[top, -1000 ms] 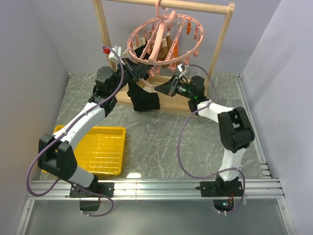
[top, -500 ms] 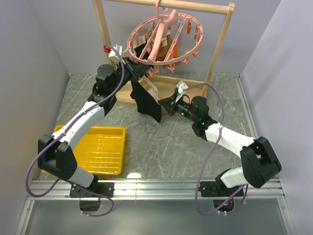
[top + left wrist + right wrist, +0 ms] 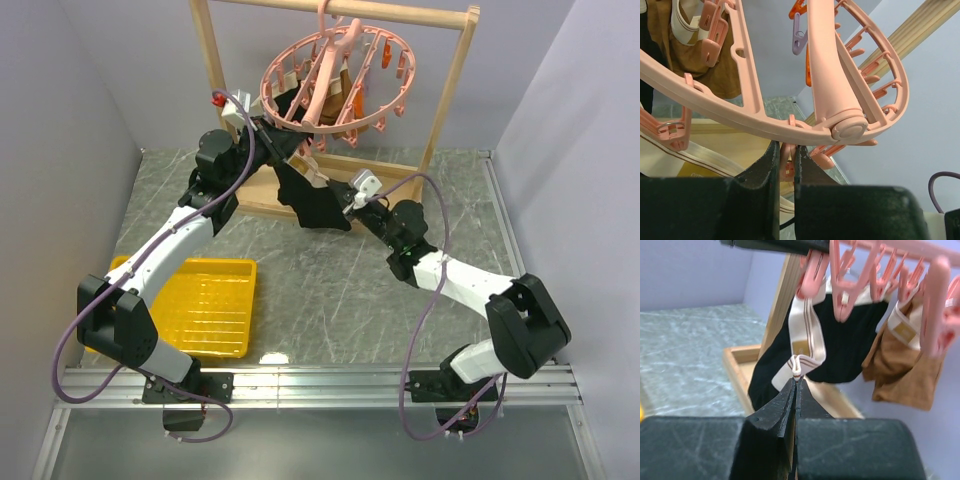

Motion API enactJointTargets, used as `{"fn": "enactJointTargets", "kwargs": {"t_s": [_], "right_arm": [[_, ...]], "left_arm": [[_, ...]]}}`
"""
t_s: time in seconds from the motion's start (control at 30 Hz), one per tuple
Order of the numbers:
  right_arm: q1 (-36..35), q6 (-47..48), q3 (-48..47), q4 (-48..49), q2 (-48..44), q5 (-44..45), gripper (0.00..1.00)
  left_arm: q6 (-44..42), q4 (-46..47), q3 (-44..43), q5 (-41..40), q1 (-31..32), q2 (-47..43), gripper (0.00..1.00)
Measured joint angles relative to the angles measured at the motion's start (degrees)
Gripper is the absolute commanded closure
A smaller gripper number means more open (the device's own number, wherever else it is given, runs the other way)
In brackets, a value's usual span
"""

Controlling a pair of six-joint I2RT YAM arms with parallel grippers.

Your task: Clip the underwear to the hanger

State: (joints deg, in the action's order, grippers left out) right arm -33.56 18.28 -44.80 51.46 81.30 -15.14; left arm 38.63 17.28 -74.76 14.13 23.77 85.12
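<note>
Your right jaws pinch the tan waistband [image 3: 802, 342] of the black fabric boxer briefs [image 3: 840, 347]; left jaws squeeze a peg [image 3: 786, 162] on the salmon-pink plastic ring hanger [image 3: 740, 117] (clipping seemingly unfinished).

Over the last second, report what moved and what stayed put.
The right arm dropped its elbow and swung out right; the right gripper, shut on the waistband, carried that end of the underwear rightward, spreading it out. The left gripper stayed pinched on a peg under the hanger; hanger, rack and yellow tray did not move.
</note>
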Motion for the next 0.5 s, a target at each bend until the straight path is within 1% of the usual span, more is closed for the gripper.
{"fn": "enactJointTargets", "kwargs": {"t_s": [0.2,0.5], "right_arm": [[-0.5,2.9,-4.1,1.6,3.5,-0.4,1.0],[-1.6,6.3,-5.5,2.6,5.0,-0.1,1.0]], "left_arm": [[-0.3,-0.1,-0.1,-0.3,0.3,0.0,1.0],[-1.0,-0.2,-0.2,-0.5,1.1,0.0,1.0]]}}
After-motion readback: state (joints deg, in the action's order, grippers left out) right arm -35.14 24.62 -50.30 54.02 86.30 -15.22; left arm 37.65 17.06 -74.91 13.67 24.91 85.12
